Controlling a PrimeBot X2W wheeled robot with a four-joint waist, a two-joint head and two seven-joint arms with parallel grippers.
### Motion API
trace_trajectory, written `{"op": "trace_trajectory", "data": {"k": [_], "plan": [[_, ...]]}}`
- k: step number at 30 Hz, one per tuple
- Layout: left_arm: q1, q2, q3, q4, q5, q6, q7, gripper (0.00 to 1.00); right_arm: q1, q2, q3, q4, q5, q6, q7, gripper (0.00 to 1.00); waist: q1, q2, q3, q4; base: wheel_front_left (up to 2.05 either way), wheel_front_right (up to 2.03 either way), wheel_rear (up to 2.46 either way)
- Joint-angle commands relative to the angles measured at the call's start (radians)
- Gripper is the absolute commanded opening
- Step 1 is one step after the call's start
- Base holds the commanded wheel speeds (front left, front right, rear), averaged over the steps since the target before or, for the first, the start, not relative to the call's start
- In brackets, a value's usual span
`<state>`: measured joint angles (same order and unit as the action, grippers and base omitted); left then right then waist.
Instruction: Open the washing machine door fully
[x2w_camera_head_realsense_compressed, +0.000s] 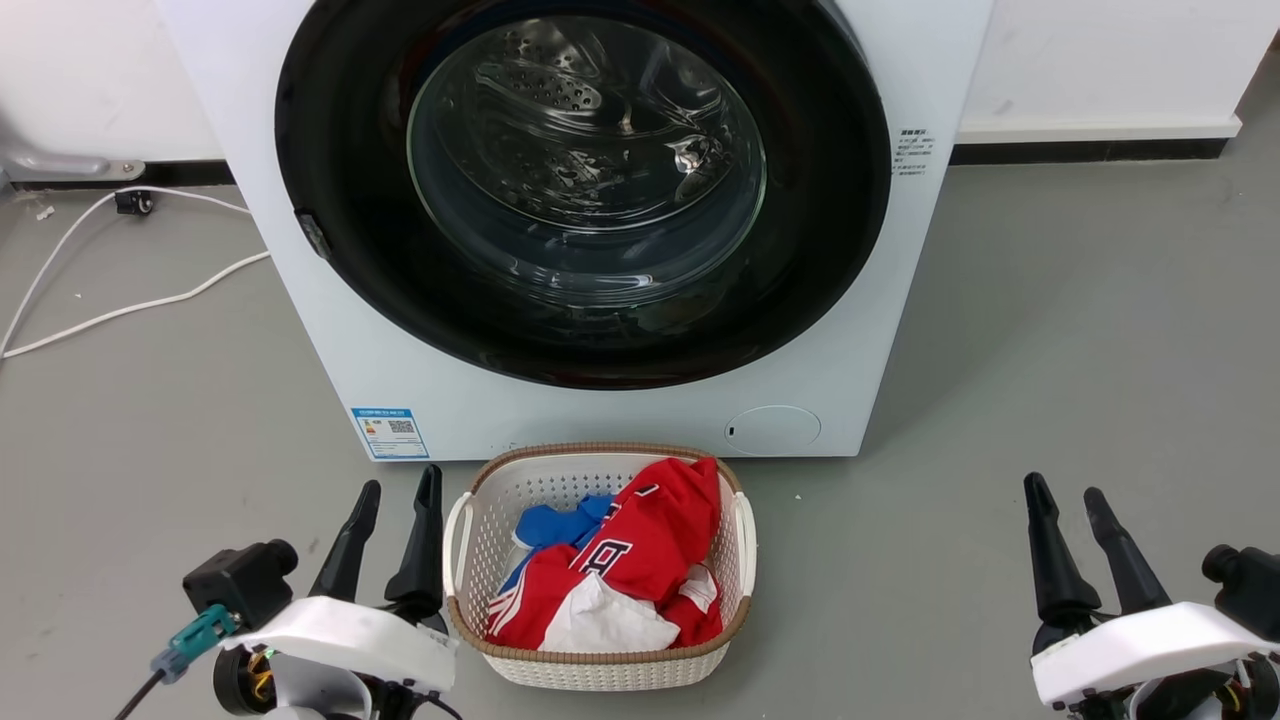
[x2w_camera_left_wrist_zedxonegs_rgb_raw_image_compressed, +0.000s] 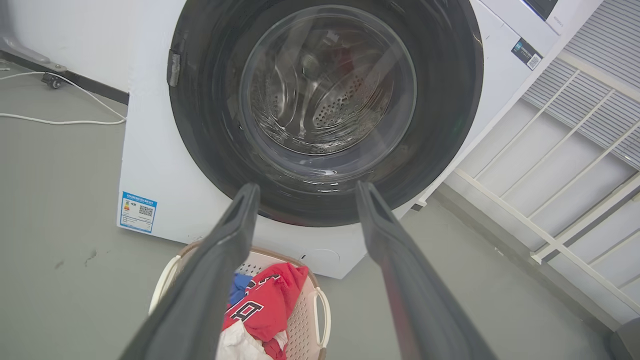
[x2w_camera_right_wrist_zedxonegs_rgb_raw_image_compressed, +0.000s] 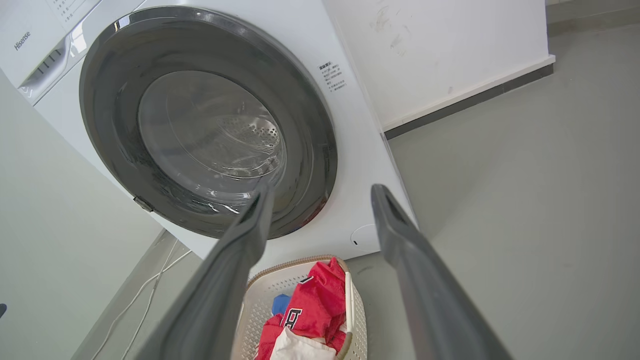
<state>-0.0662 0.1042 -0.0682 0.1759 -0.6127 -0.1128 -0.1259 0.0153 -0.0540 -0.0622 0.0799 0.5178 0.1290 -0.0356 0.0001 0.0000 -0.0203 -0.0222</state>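
Observation:
The white washing machine (x2w_camera_head_realsense_compressed: 300, 330) stands straight ahead on the grey floor. Its round glossy black door (x2w_camera_head_realsense_compressed: 830, 230) with the clear glass window lies flat against the front, closed; a small dark latch sits at its left edge. The same door appears in the left wrist view (x2w_camera_left_wrist_zedxonegs_rgb_raw_image_compressed: 200, 130) and the right wrist view (x2w_camera_right_wrist_zedxonegs_rgb_raw_image_compressed: 110, 120). My left gripper (x2w_camera_head_realsense_compressed: 400, 485) rests low at the lower left, open and holding nothing, well short of the machine. At the lower right my right gripper (x2w_camera_head_realsense_compressed: 1065, 490) is open too, equally far from the door.
A white laundry basket (x2w_camera_head_realsense_compressed: 740, 545) with red, blue and white clothes sits on the floor directly before the machine, between my grippers. White cables (x2w_camera_head_realsense_compressed: 120, 305) trail on the floor at left. A white slatted rack (x2w_camera_left_wrist_zedxonegs_rgb_raw_image_compressed: 575, 165) leans to the machine's right in the left wrist view.

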Motion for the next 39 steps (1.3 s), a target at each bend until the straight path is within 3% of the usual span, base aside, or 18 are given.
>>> {"op": "trace_trajectory", "data": {"k": [1, 39], "plan": [[-0.007, 0.009, -0.007, -0.007, 0.033, 0.003, -0.010, 1.00, 0.001, 0.000, 0.003, -0.015, -0.031, 0.002, -0.009, 1.00, -0.0001, 0.0000, -0.001, -0.001, 0.00, 0.00, 0.00], [-0.019, 0.044, -0.054, 0.029, 0.391, 0.052, -0.100, 1.00, -0.011, 0.003, 0.040, 0.030, -0.373, 0.002, -0.072, 1.00, -0.0001, 0.0000, 0.004, -0.007, 0.00, 0.00, 0.00]]}}
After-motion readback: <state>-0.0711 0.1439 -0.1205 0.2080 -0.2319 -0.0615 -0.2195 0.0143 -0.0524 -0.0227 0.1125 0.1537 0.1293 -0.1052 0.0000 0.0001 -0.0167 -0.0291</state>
